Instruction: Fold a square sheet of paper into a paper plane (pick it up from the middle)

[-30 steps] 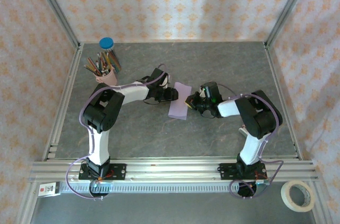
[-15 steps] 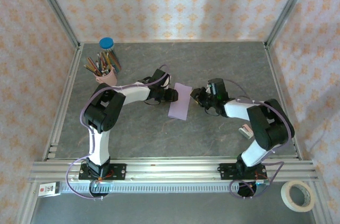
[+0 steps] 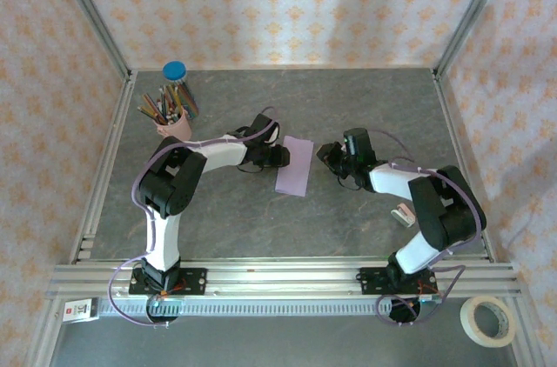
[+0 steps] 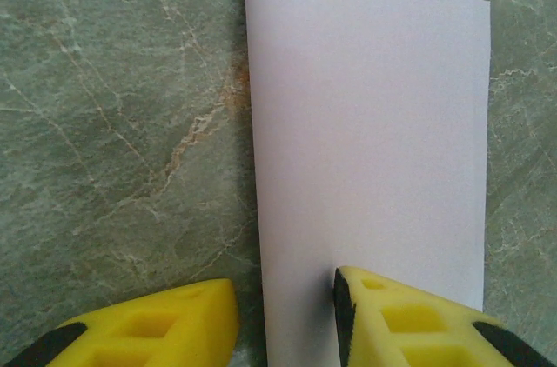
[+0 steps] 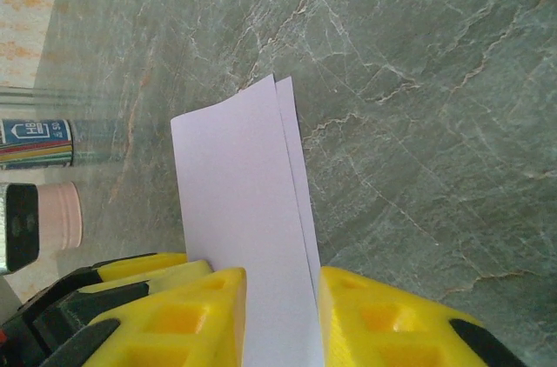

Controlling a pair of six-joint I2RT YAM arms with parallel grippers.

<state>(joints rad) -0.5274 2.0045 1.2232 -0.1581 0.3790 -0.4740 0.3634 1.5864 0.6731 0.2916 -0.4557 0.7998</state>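
1. The grey marbled table [image 3: 218, 219] carries everything
2. The left arm [image 3: 165, 193] reaches in from the left and the right arm [image 3: 435, 210] from the right, both bent toward the table's middle
3. The sheet of paper [image 3: 294, 167] lies flat at the middle, between the two grippers. It is folded into a narrow two-layer strip whose edges sit slightly offset [image 4: 365, 141]. Its long axis runs near to far, with the far end leaning a little right, and both ends are square-cut
4. The pink pencil cup [image 3: 177, 126] stands at the far left, well apart from the paper
5. The left gripper [image 4: 285, 297] sits at the strip's left long edge, unclenched. One yellow finger is over bare table and the other over the paper, with the edge running through the gap
6. The right gripper [image 5: 280, 284] is just beside the right long edge, jaws apart and unclenched. The paper [image 5: 244, 184] shows through the gap, and I cannot tell if they touch
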